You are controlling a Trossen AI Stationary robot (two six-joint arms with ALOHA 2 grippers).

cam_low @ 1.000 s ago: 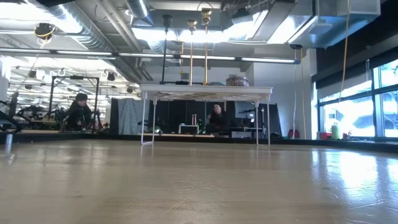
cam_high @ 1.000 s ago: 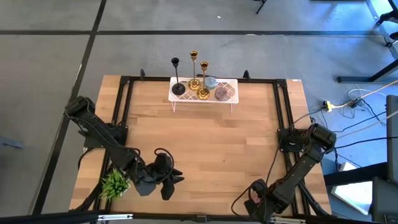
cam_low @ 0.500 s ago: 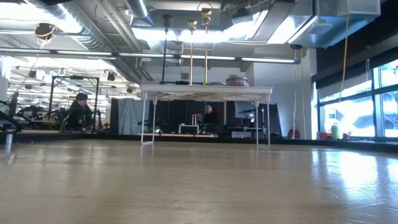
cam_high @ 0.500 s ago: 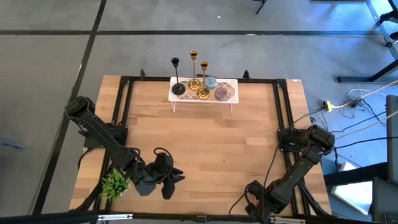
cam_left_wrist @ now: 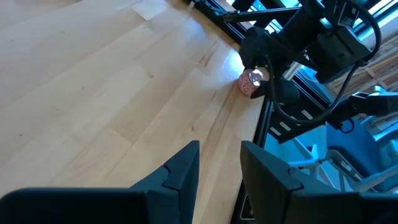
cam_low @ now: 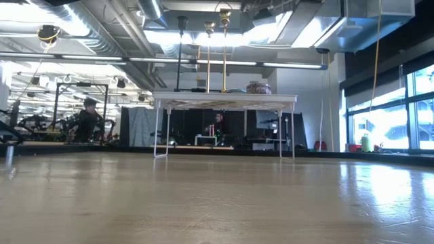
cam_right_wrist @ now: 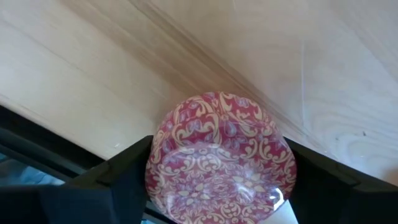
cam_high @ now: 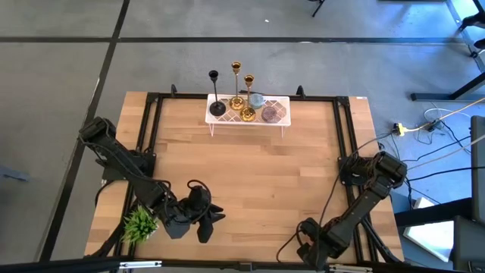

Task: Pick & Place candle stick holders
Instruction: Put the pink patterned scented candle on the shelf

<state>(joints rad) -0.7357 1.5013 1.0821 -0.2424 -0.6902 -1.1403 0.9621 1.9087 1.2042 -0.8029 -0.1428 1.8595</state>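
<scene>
Three candle stick holders stand by their round bases on a small white shelf [cam_high: 280, 114] at the table's far edge: a black one [cam_high: 214, 91] and two gold ones [cam_high: 236, 83] [cam_high: 248, 95]. In the low view they rise above the shelf top [cam_low: 224, 102]. My left gripper [cam_high: 206, 218] is open and empty near the table's near left; its wrist view shows the gap [cam_left_wrist: 219, 165]. My right gripper [cam_high: 309, 236] is at the near right corner, shut on a red patterned round jar [cam_right_wrist: 221, 158], which also shows in the left wrist view [cam_left_wrist: 250, 82]. My right gripper has the red patterned jar between its two fingers [cam_right_wrist: 124, 177], one on each side of the round wall [cam_right_wrist: 155, 168]. The fingers come from above, pointing down. The jar is upright by the table's near rail; whether it is off the wood, I cannot tell.
A small green plant [cam_high: 140, 224] stands at the near left beside my left arm. Two more round jars [cam_high: 269, 114] sit on the white shelf beside the holders. Black frame rails [cam_high: 345, 136] run along the table's sides. People show in the room behind [cam_low: 88, 118].
My right gripper has closed on the red patterned jar at the near right corner. A person in the room behind has walked leftward. My left arm has kept still.
</scene>
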